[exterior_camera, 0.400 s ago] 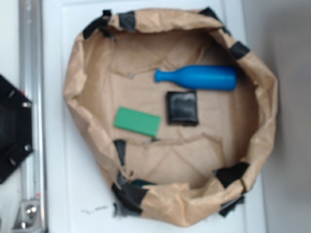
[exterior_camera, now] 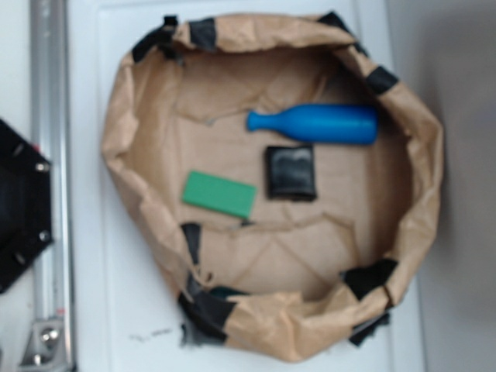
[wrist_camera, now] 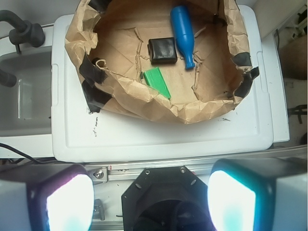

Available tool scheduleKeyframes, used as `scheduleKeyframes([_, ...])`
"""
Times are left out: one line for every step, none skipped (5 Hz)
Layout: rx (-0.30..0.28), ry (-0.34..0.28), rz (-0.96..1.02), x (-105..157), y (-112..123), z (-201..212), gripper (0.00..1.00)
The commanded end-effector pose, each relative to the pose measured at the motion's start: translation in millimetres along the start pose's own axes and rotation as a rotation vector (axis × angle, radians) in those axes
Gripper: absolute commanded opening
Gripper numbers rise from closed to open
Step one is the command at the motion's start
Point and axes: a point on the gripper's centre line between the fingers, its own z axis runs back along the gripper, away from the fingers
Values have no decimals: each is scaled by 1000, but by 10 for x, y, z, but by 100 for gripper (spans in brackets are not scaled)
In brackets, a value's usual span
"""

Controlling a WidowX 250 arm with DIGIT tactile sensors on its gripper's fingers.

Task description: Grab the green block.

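The green block (exterior_camera: 219, 194) lies flat on the brown paper floor of a crumpled paper ring (exterior_camera: 124, 147), left of centre. In the wrist view the green block (wrist_camera: 157, 82) shows near the ring's front wall, partly hidden by it. My gripper (wrist_camera: 150, 199) is open and empty, its two glowing pads wide apart at the bottom of the wrist view, high above and well short of the ring. It is out of the exterior view.
A blue bottle (exterior_camera: 316, 124) lies on its side at the back of the ring; a black square pad (exterior_camera: 291, 172) sits right of the block. The ring rests on a white lid (wrist_camera: 159, 137). A black robot base (exterior_camera: 17, 209) and metal rail (exterior_camera: 48, 186) stand at the left.
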Motion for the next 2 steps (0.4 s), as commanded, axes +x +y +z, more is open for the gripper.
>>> scheduleKeyframes([-36,-51,94,475,200,-470,100])
scheduleKeyframes([-70,-43,87,737,241,-688,100])
